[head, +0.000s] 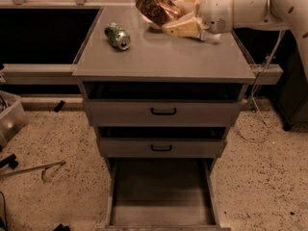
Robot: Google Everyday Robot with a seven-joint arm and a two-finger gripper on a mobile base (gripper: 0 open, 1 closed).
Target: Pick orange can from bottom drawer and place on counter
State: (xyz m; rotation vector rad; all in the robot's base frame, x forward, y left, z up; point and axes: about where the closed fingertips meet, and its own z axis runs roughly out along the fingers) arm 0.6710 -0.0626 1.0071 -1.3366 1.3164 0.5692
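My gripper (pixel 168 16) is shut on the orange can (pixel 155 6), a mottled orange-brown and gold can, and holds it tilted in the air above the back middle of the counter (pixel 163 57). The arm comes in from the upper right. The bottom drawer (pixel 161 191) stands pulled open below, with a plain grey floor and nothing in it.
A green can (pixel 118 35) lies on its side on the counter's left part. The two upper drawers (pixel 162 112) with black handles are slightly open. A clear bin (pixel 9 119) and loose tools lie on the speckled floor at left. A cable hangs at right.
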